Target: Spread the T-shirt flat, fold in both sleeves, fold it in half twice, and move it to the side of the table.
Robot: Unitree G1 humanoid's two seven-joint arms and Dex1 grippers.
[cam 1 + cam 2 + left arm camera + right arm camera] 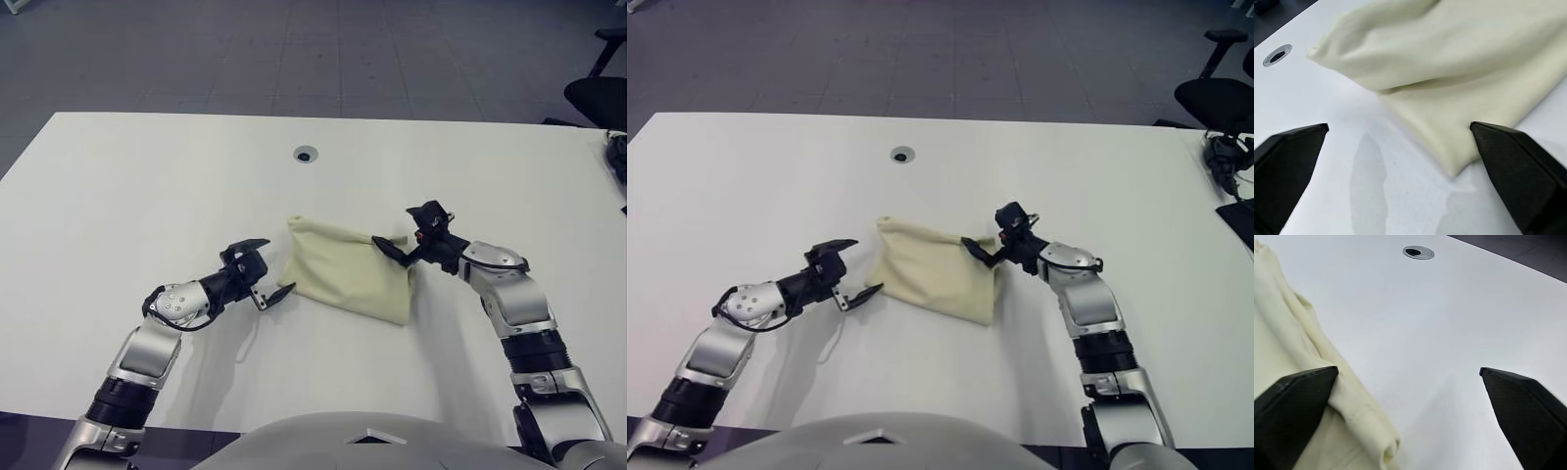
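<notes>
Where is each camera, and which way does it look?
Left eye view: on the head, looking down at the folded cream fabric T-shirt on the white table; shows left gripper and right gripper.
Right eye view: beside it, same scene and arms.
Left wrist view: on the left wrist, facing the T-shirt's corner between its open fingers.
Right wrist view: on the right wrist, facing the T-shirt's edge between its open fingers.
Both wrist views share the round silver-rimmed hole.
</notes>
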